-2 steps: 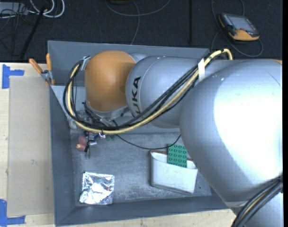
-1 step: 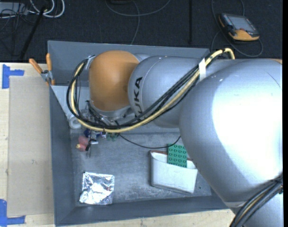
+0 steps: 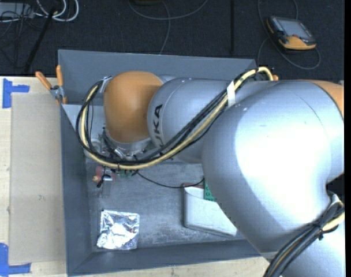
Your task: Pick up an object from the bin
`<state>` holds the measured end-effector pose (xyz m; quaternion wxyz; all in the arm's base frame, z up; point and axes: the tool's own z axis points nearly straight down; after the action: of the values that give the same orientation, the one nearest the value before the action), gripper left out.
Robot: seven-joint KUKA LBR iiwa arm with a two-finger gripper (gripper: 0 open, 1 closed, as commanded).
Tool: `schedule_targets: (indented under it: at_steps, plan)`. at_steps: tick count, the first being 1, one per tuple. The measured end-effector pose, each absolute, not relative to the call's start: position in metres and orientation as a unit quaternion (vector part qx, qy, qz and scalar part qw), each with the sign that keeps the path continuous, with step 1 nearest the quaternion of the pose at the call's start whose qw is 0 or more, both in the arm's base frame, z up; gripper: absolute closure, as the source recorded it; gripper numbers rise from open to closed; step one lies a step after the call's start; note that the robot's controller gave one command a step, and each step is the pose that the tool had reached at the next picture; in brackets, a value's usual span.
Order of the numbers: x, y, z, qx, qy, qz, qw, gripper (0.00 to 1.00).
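Grey bin [image 3: 164, 212] under low-reaching arm [image 3: 221, 126]

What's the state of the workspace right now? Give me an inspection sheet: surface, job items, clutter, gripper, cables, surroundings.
Surface: grey metal bin, floor scuffed.
Job's things: crumpled silver foil packet at the near left corner; flat white box near right, partly under the arm, with a green piece at its far edge.
Clutter: orange-handled pliers at the bin's far left corner.
Grippers: gripper low by the bin's left wall, beyond the foil packet and apart from it.
Cables: black and yellow cables loop round the orange wrist cover.
Surroundings: dark floor beyond the bin, with cords and an orange-and-black device.
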<state>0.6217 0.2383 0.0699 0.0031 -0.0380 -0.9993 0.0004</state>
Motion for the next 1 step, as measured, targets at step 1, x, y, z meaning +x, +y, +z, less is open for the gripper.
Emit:
schedule_targets:
  at_steps: [1]
  plan:
    - [0.6215, 0.2379, 0.0699, -0.039, -0.999, 0.0, 0.005, 0.0]
